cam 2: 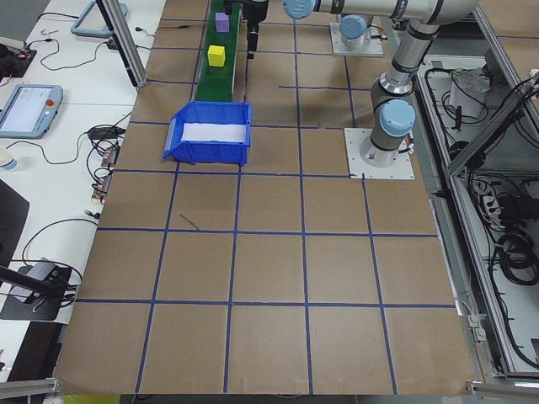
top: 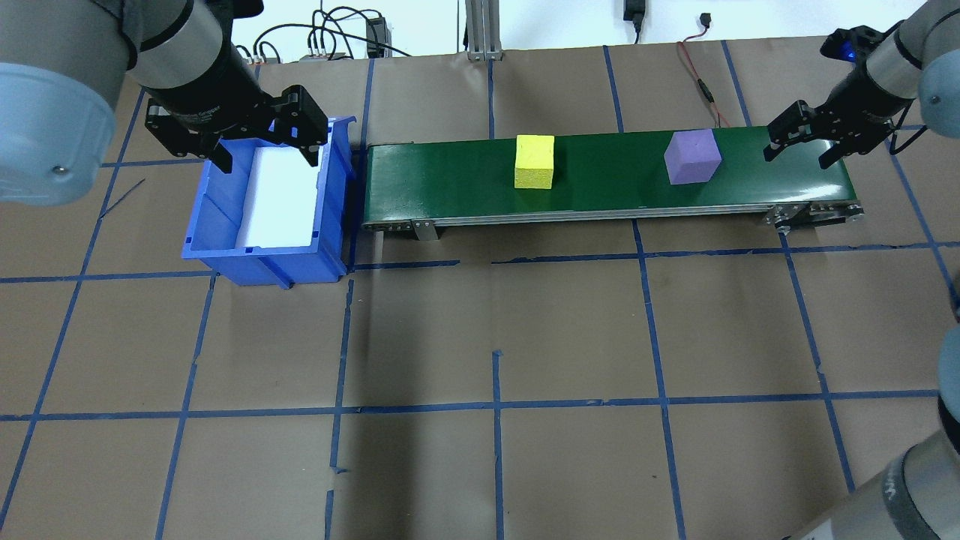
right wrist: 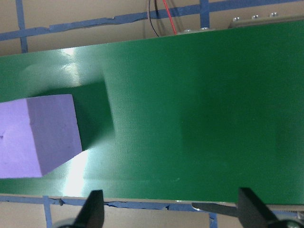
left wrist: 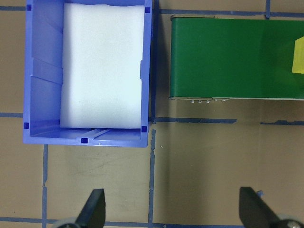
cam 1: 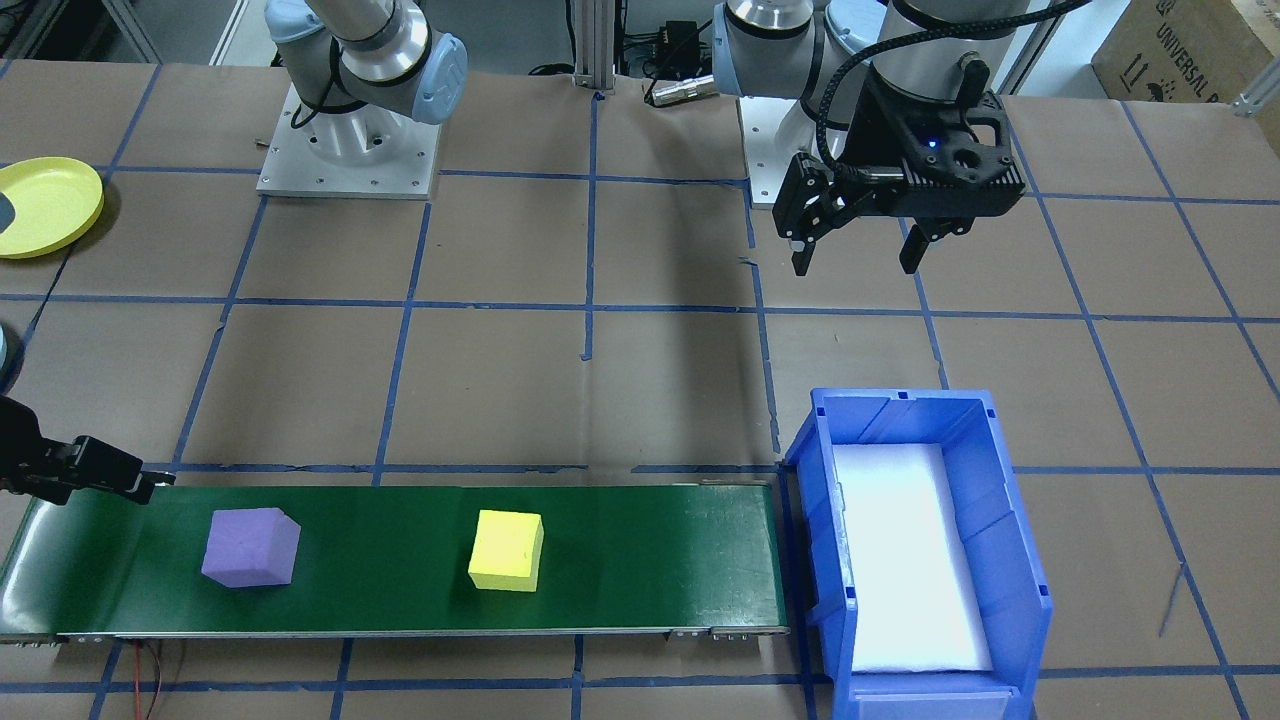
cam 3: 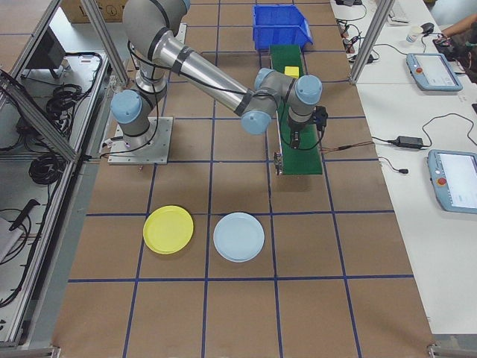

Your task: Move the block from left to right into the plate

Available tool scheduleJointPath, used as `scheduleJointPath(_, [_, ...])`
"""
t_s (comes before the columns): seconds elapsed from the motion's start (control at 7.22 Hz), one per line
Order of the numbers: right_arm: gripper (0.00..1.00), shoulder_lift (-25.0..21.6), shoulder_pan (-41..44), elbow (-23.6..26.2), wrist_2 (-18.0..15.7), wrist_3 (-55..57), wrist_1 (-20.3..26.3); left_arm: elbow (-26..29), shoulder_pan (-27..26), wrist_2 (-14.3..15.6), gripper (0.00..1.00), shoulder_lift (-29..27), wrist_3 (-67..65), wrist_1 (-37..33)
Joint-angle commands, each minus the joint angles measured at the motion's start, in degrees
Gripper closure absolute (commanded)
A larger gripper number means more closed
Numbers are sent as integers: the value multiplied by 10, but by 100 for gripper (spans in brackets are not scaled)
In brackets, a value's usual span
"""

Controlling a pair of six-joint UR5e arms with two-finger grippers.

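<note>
Nearest the front-facing camera: blue bin (cam 1: 918, 560), white foam inside, butted against one end of the green conveyor belt (cam 1: 620, 560). On the belt, yellow block (cam 1: 507, 550) near the middle; purple block (cam 1: 250, 547) farther from the bin. Left gripper (cam 1: 858, 255) hovering beyond the bin, fingers spread, empty. Right gripper (top: 804, 150) above the belt's far end, just beside the purple block, fingers apart, empty. Yellow plate (cam 3: 168, 229) well apart from the belt, beside a pale blue plate (cam 3: 238, 236).
</note>
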Motion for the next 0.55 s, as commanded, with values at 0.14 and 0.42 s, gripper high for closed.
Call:
scheduleJointPath(0.14, [0,0,0,-6,12,6,-1,4,3,1,0,1,-1,-4])
scheduleJointPath(0.42, [0,7,1,-7,37,-2,-31,4,0,0,0,1,-2,-4])
